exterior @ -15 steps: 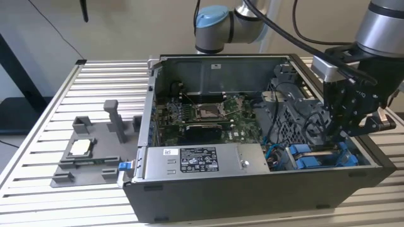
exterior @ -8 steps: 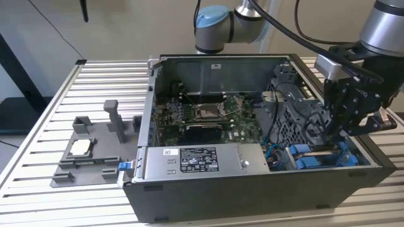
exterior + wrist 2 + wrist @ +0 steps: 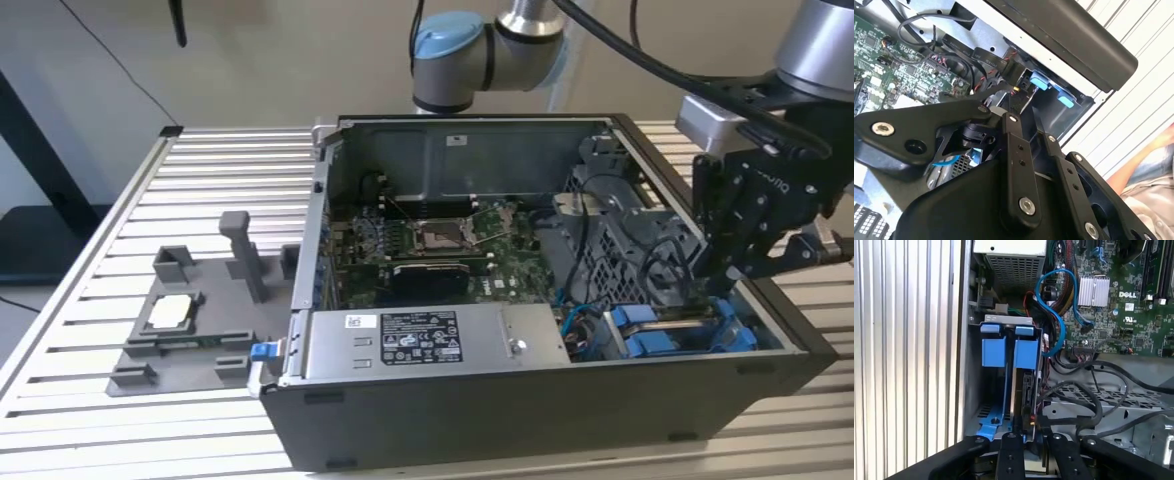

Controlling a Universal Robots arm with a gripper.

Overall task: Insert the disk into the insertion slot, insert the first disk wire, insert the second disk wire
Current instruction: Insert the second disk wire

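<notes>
In the exterior view, an open computer case [image 3: 534,400] lies on a slatted table [image 3: 214,180]. The gripper [image 3: 727,275] reaches down into the corner at the exterior view's right, where the insertion slot [image 3: 687,330] sits. The case also holds the circuit board [image 3: 441,235] and a labelled power box [image 3: 407,338]. Beside the case, a grey stand [image 3: 187,345] carries one small flat square part [image 3: 174,313].

In the second wrist view, the finger bars are drawn close together. At their tips is a black plug [image 3: 1014,95] trailing red and yellow wires, and it looks clamped. Two blue tabs [image 3: 1039,80] show beyond it. A person's arm [image 3: 1149,160] lies outside the case.

In the first wrist view, the disk [image 3: 1026,385] stands on edge, already pushed home in the slot. A second blue carrier [image 3: 993,350] stands just beside it, and I cannot tell whether that one holds a drive. A blue cable [image 3: 1056,320] loops from the board towards the bay. The plug is right at the near end of the disk.

So I judge the disk step done and a wire step in hand, though I cannot tell which of the two wires. This step calls for squaring the plug to the disk's socket. It then needs a straight push, keeping clear of the crowded black cables [image 3: 1089,395].
</notes>
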